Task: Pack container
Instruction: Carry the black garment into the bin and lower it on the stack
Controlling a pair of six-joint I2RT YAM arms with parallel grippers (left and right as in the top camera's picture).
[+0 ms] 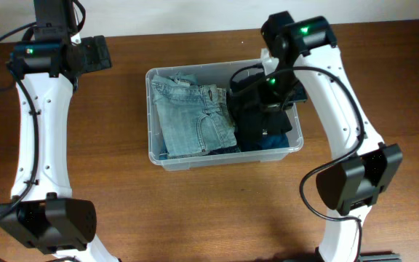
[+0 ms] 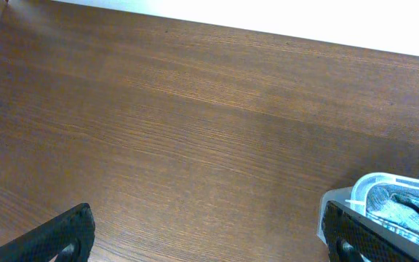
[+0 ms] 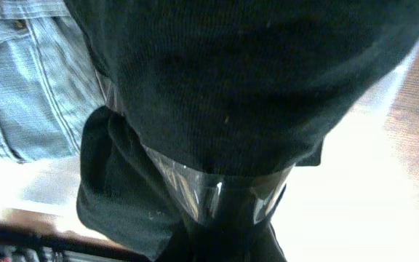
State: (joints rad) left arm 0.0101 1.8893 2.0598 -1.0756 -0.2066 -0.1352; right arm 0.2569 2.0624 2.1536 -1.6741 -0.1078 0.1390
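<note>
Right gripper point(image 1: 262, 115) sits buried in the dark garment point(image 3: 268, 73) inside the container point(image 1: 224, 159) at mid-table, gripping the cloth. Cloth could snag a finger and drag out. Left gripper point(image 2: 209, 233) is spread wide, far left.

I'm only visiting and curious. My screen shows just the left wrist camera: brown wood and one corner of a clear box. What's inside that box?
Observer: From overhead, the container holds folded light-blue jeans on the side nearer the left arm.
Operator: Is anything else in there?
Observer: Yes, a dark garment lies beside the jeans, on the side nearer the right arm.
Operator: And where is the other arm?
Observer: The right end effector hangs over that dark garment, inside the container's outline.
</note>
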